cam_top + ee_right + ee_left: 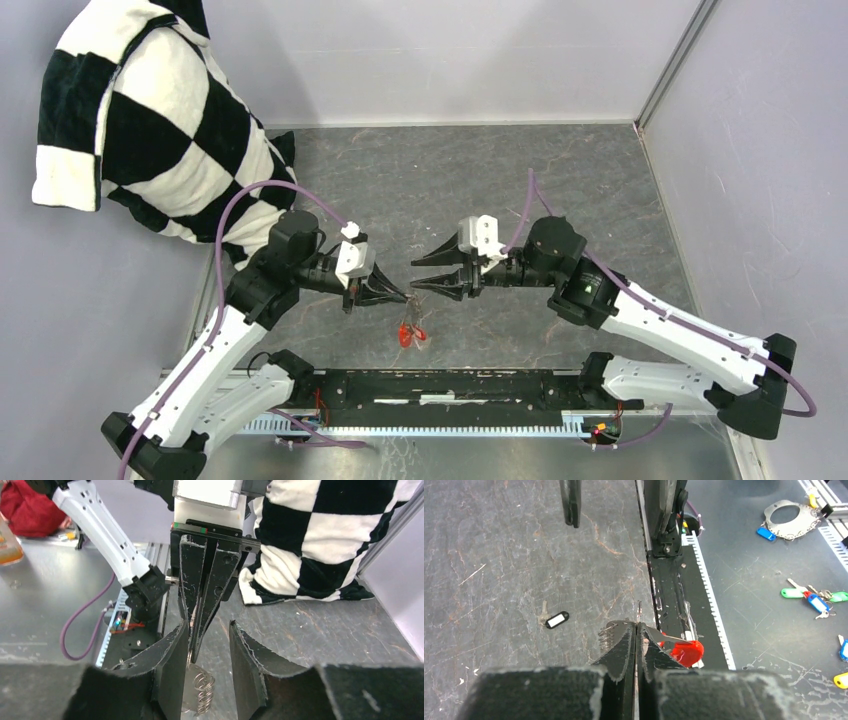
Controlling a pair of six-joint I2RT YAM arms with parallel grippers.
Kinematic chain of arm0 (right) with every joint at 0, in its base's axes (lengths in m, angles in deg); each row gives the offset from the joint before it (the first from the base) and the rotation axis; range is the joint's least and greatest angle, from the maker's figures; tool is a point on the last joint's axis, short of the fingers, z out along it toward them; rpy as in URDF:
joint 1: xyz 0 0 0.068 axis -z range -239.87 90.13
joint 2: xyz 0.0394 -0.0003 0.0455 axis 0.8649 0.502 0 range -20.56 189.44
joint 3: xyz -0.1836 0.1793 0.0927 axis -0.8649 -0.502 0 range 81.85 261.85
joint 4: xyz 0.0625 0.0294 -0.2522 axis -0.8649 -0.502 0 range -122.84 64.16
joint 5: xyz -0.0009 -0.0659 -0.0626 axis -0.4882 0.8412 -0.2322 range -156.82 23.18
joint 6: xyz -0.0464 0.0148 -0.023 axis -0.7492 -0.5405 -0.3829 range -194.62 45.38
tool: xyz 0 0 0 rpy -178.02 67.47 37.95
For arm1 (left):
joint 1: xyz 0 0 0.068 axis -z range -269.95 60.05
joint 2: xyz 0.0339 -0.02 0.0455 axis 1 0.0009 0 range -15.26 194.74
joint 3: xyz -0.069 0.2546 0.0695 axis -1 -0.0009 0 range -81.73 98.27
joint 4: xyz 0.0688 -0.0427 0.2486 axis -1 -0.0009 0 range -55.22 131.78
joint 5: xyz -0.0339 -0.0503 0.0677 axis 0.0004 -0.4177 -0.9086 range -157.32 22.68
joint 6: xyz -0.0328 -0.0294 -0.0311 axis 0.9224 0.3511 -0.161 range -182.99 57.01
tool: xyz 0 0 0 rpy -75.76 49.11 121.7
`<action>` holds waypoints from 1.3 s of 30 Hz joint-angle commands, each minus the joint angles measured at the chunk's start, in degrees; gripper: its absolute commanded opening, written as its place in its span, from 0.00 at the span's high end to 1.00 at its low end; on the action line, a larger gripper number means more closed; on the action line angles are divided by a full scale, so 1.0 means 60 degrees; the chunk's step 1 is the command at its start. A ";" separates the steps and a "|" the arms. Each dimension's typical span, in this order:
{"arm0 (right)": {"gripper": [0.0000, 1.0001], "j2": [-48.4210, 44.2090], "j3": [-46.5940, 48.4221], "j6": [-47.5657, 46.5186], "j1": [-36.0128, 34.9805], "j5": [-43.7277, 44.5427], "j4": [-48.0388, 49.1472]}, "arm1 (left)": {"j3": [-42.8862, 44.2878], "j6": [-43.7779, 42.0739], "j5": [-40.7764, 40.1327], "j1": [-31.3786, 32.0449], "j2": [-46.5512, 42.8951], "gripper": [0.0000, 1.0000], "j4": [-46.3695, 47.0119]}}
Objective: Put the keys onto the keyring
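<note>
Your left gripper (pixel 403 297) is pinched shut on the thin silver metal keyring (pixel 639 611), and its long red plastic fob (pixel 686 652) hangs below. Your right gripper (pixel 413 275) faces it tip to tip, jaws apart. The tiny black-headed key (pixel 555 620) lies flat on the grey table (pixel 499 555), off to one side.

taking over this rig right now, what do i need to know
Left tool: shut on the keyring, with the red fob hanging below.
Right tool: open and empty, tip to tip with the left tool.
Black-headed key: loose on the table, not on the ring.
Red-headed key: cannot tell it from the fob here.
Done: ring is held up.
Left: thread the black key and check the red one.
</note>
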 commanded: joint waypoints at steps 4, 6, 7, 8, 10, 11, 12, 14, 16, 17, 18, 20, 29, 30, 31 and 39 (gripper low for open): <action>0.58 0.1000 0.1621 -0.1694 -0.0035 -0.0865 -0.3546 | 0.0540 -0.1360 -0.0286 0.0010 0.0007 0.98 -0.0698; 0.59 0.1166 0.1776 -0.1733 -0.0034 -0.0965 -0.3683 | 0.0534 -0.1408 -0.0313 0.0013 -0.0031 0.98 -0.0704; 0.59 0.1228 0.1834 -0.1744 -0.0028 -0.1004 -0.3728 | 0.0539 -0.1426 -0.0323 0.0011 -0.0030 0.98 -0.0702; 0.60 0.1310 0.1890 -0.1747 -0.0024 -0.1045 -0.3762 | 0.0540 -0.1431 -0.0336 0.0014 -0.0047 0.98 -0.0701; 0.61 0.1442 0.1972 -0.1733 -0.0025 -0.1124 -0.3811 | 0.0551 -0.1431 -0.0367 0.0012 -0.0056 0.98 -0.0698; 0.61 0.1489 0.1987 -0.1719 -0.0023 -0.1164 -0.3824 | 0.0554 -0.1440 -0.0381 0.0011 -0.0059 0.98 -0.0701; 0.62 0.1539 0.2008 -0.1704 -0.0039 -0.1175 -0.3826 | 0.0544 -0.1464 -0.0407 0.0014 -0.0064 0.98 -0.0694; 0.63 0.1585 0.2009 -0.1653 -0.0033 -0.1174 -0.3767 | 0.0540 -0.1503 -0.0431 0.0016 -0.0081 0.98 -0.0698; 0.64 0.1630 0.2002 -0.1570 -0.0049 -0.1178 -0.3637 | 0.0526 -0.1526 -0.0430 0.0016 -0.0061 0.98 -0.0698; 0.65 0.1659 0.2003 -0.1519 -0.0049 -0.1163 -0.3565 | 0.0525 -0.1537 -0.0442 0.0015 -0.0068 0.98 -0.0705; 0.65 0.1692 0.1994 -0.1479 -0.0050 -0.1145 -0.3472 | 0.0525 -0.1536 -0.0444 0.0022 -0.0064 0.98 -0.0698; 0.66 0.1741 0.1990 -0.1412 -0.0058 -0.1116 -0.3334 | 0.0511 -0.1550 -0.0460 0.0020 -0.0067 0.98 -0.0705; 0.70 0.1995 0.2085 -0.1363 -0.0050 -0.0895 -0.3492 | 0.0526 -0.1578 -0.0441 0.0019 -0.0104 0.98 -0.0712; 0.71 0.2025 0.2097 -0.1367 -0.0050 -0.0841 -0.3530 | 0.0525 -0.1581 -0.0427 0.0013 -0.0115 0.98 -0.0719; 0.74 0.2030 0.2100 -0.1367 -0.0057 -0.0808 -0.3503 | 0.0518 -0.1567 -0.0409 0.0018 -0.0126 0.98 -0.0720; 0.99 0.1492 0.0976 -0.0627 -0.0052 -0.0608 -0.1536 | 0.0614 -0.1264 -0.0223 0.0019 -0.0108 0.73 -0.0712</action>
